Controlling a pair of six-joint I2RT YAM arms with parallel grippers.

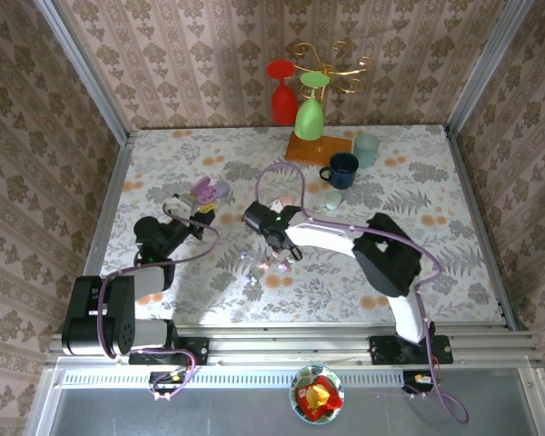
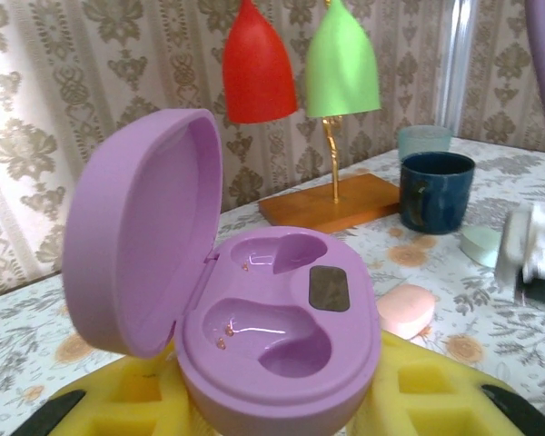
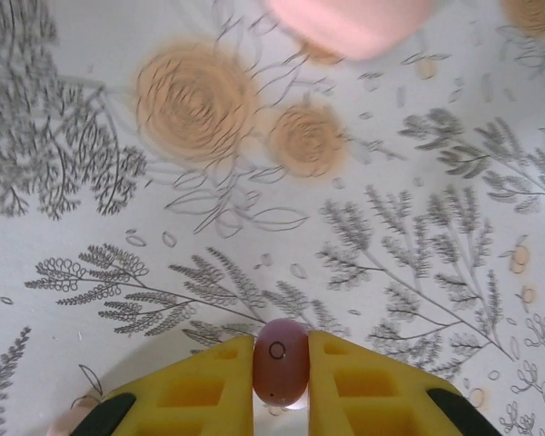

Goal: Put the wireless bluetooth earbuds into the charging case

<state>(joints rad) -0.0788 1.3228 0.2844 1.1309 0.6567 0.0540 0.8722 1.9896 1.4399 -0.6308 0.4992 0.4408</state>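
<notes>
The right pincer [image 3: 281,389] is clamped on a pink earbud [image 3: 280,361], which sits between its yellow pads [image 3: 209,386] over the floral desk [image 3: 391,227]. The left pincer [image 2: 277,413] grips the purple charging case [image 2: 282,318], its lid [image 2: 141,227] open and two wells showing. A pink case [image 2: 407,310] lies on the desk just beyond.

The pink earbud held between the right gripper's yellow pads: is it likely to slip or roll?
Probably both. The pink earbud looks glossy and rounded, so it may slip from the pads of the right gripper and roll on the flat table. It looks tiny beside the pads, so likely very light and easily flicked.
</notes>
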